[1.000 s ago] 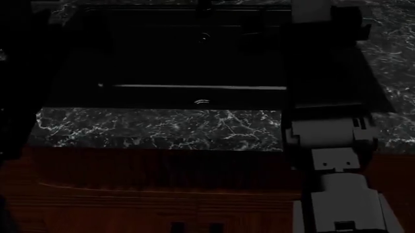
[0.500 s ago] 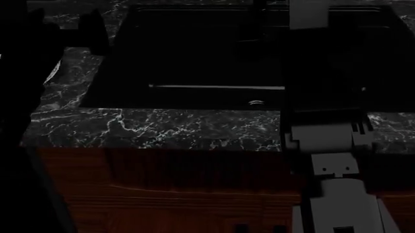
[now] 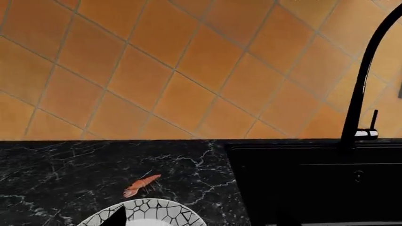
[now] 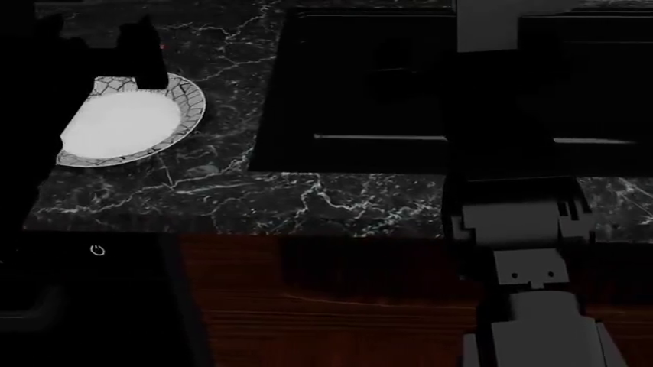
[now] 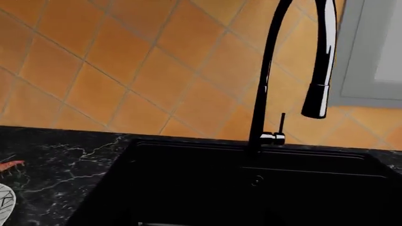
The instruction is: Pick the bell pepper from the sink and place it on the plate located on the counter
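Observation:
The bell pepper does not show in any view; the sink's inside is black and nothing can be made out in it. The sink (image 4: 388,84) is sunk into the black marble counter (image 4: 306,202), with a thin pale bar (image 4: 378,138) across it. The plate (image 4: 133,126) lies on the counter left of the sink, its left part hidden behind my dark left arm. My left gripper (image 4: 143,53) is a black shape over the plate's far rim. One dark fingertip (image 3: 116,218) shows above the plate (image 3: 157,212) in the left wrist view. My right arm (image 4: 510,214) reaches over the sink's middle, and its gripper is a black shape over the sink.
A small orange shrimp (image 3: 141,184) lies on the counter just beyond the plate. A tall black faucet (image 5: 270,70) stands at the sink's back edge before an orange tiled wall. A red-brown cabinet front (image 4: 337,298) runs below the counter, with a dark appliance (image 4: 97,250) at lower left.
The head view has swung left: the sink has slid right in the picture and the plate has come into view at the left, with my left arm over it.

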